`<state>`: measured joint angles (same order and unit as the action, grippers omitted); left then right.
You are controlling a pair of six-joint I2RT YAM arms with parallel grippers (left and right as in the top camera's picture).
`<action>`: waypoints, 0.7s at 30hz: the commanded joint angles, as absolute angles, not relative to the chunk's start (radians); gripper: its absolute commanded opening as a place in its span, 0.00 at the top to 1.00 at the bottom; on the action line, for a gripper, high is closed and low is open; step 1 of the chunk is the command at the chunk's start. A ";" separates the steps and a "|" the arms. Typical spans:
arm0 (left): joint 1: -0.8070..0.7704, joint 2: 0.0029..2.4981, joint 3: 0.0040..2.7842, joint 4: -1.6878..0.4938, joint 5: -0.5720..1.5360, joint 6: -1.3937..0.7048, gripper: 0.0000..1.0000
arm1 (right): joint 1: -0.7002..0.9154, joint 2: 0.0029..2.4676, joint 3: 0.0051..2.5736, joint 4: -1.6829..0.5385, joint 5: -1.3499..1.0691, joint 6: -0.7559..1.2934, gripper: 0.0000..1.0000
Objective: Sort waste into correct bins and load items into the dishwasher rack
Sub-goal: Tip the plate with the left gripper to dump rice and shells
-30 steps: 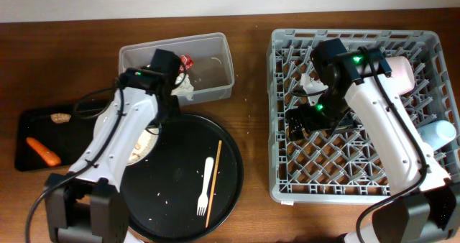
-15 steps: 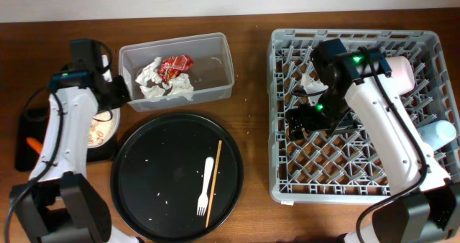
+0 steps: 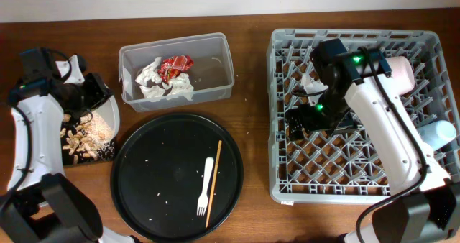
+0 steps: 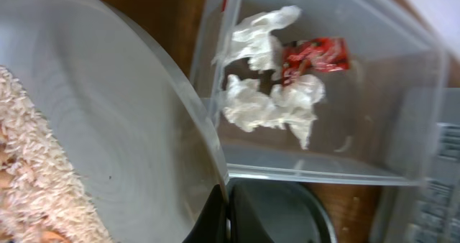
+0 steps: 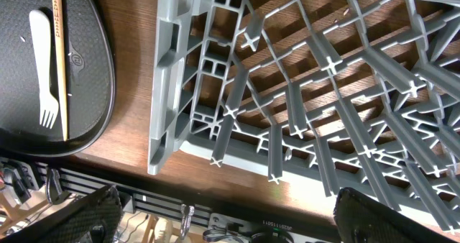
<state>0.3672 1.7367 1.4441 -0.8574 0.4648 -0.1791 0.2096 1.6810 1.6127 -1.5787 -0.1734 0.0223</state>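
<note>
My left gripper [image 3: 92, 99] is shut on the rim of the white plate [image 3: 106, 113], which is tilted over the shallow black tray [image 3: 93, 155] at the far left. Beige nut shells [image 3: 85, 135] lie on the plate and tray. In the left wrist view the fingers [image 4: 215, 218] pinch the plate [image 4: 122, 128] at its edge, with shells [image 4: 29, 178] on it. The clear tub [image 3: 215, 52] holds tissue [image 3: 164, 83] and the red wrapper [image 3: 175, 63]. My right gripper [image 3: 307, 117] is open and empty over the grey rack [image 3: 359, 178]. The carrot is hidden.
The round black tray [image 3: 165, 164] holds the white fork [image 3: 207, 185] and the chopstick [image 3: 214, 182], both also in the right wrist view [image 5: 42, 63]. A pink bowl [image 3: 400, 74] and a pale blue cup [image 3: 438, 133] sit in the rack's right side.
My left arm has swung the plate left, from beside the tub to over the black tray, and tilted it. Shells now show on plate and tray. The right arm has not moved.
</note>
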 commanded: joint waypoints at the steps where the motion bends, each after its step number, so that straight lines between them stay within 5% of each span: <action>1: 0.418 1.701 1.465 -0.845 0.654 -0.162 1.00 | 0.216 1.674 1.613 -1.583 -0.179 0.020 0.02; 13: 0.653 1.701 1.465 -0.830 1.143 -0.125 1.00 | 0.216 1.674 1.613 -1.583 -0.179 0.020 0.02; 21: 0.725 1.701 1.465 -0.826 1.231 -0.073 1.00 | 0.216 1.674 1.613 -1.583 -0.179 0.020 0.02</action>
<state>0.7204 1.7313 1.4441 -0.8330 1.1461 -0.1448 0.2096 1.6810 1.6127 -1.5787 -0.1734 0.0219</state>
